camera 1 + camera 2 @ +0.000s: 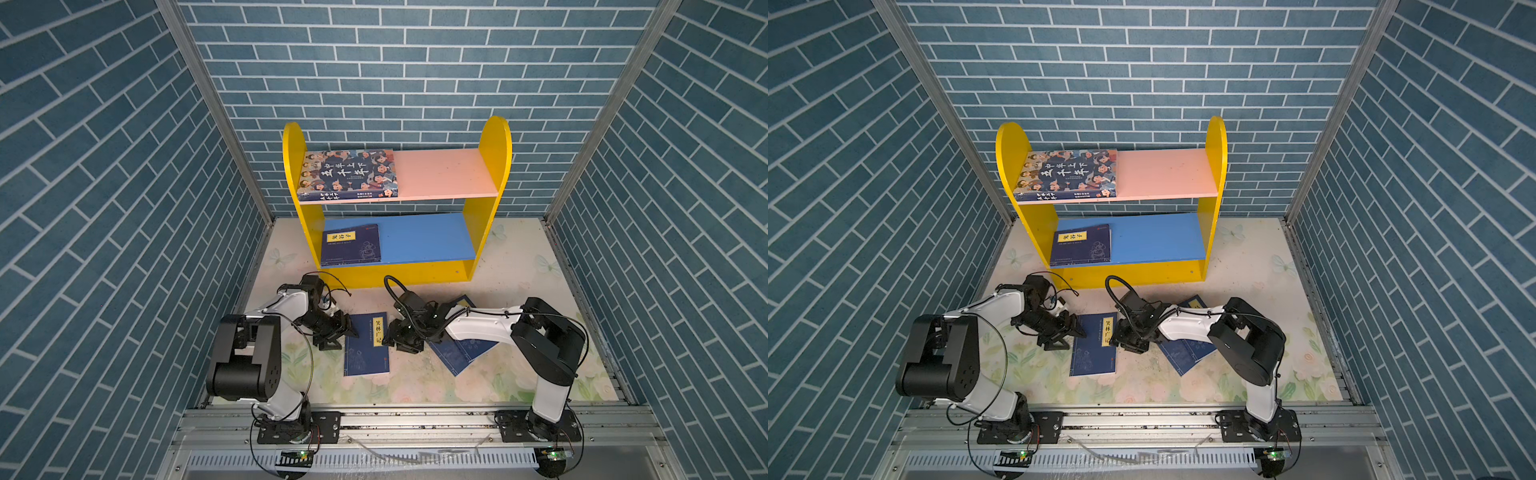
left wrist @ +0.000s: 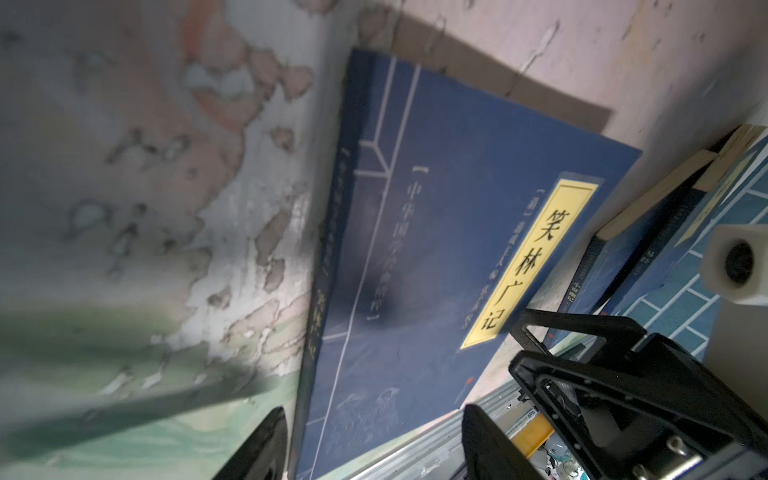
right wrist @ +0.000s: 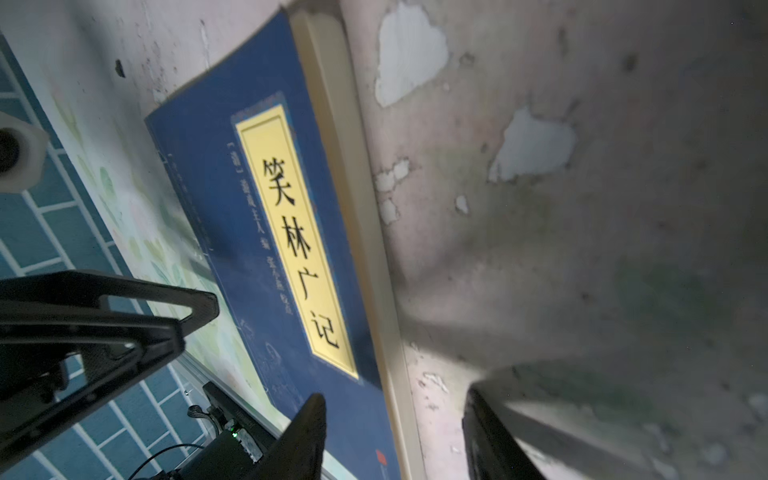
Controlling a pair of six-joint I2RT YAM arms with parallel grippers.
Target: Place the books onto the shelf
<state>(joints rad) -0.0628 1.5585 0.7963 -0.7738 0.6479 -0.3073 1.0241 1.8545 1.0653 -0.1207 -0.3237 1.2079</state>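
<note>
- Floral surface [image 1: 519, 291] carries the scene. Near its middle we see a thin navy book [image 1: 365, 349] lying flat, cover up, with its yellow title label toward the right arm.
- We find the left end effector [image 1: 345, 333] low at that book's left edge. In its wrist view the fingers [image 2: 270, 440] are spread and the book's near edge shows between them. We cannot tell whether either finger touches it.
- We see the right end effector [image 1: 392, 338] opposite, at the book's right edge, with its fingers also spread. In its wrist view one fingertip [image 3: 309, 428] shows against the cover and the other against bare surface, with the page edge between them.
- Just to the right, a skewed pile of navy books [image 1: 461, 353] lies on the surface, partly under the right arm. We cannot count them surely.
- Behind both arms we see the shelf [image 1: 494, 145] standing against the back wall.
- On its pink upper board [image 1: 444, 170], at the left end, the thick book [image 1: 349, 172] with cartoon faces lies flat.
- On its blue lower board [image 1: 428, 237], also at the left end, a labelled book [image 1: 351, 245] in navy lies flat, cover up.
- Blue brick-patterned walls [image 1: 415, 62] close the cell on three sides.
</note>
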